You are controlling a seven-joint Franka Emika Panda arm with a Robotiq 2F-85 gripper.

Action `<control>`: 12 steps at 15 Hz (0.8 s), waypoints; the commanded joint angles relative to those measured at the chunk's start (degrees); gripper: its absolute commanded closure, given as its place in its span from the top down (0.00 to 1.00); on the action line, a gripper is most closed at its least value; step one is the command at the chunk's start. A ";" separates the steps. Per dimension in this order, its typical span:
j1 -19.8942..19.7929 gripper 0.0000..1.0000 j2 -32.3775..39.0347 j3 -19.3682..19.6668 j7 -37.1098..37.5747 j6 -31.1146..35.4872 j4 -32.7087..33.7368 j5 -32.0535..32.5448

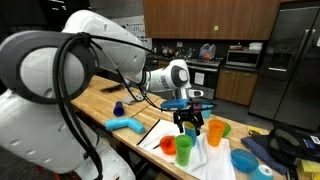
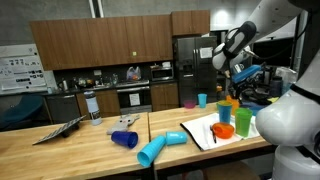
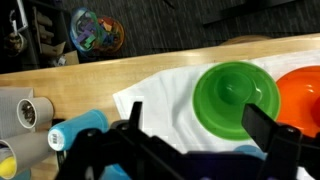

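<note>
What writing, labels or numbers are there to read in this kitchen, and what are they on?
No text here can be read.
Wall board, in an exterior view: covered in printed sheets, too small to read.
Colourful patterned thing beyond the counter, in the wrist view: any print is too blurred to read.
Green cup and orange cup: no lettering shows.

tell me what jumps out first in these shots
The bright plastic cups catch the eye first: a green cup and an orange cup sit on a white cloth on the wooden counter, just below the open gripper. Two light blue cups lie on their sides on the counter beside the cloth. The bulky white robot arm fills the near side in an exterior view.
</note>
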State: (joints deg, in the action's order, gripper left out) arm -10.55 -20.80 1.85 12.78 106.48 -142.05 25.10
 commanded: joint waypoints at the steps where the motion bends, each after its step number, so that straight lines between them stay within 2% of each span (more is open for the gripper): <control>1: 1.22 1.00 -1.36 0.12 -0.31 -1.61 2.55 -0.35; 6: 2.58 1.00 -0.30 0.00 -3.14 -3.55 7.04 -2.01; 12: 7.05 1.00 2.29 -1.62 -9.83 -5.02 8.78 -2.11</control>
State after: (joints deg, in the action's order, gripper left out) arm -5.26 -20.56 0.79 6.44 103.47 -135.40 24.08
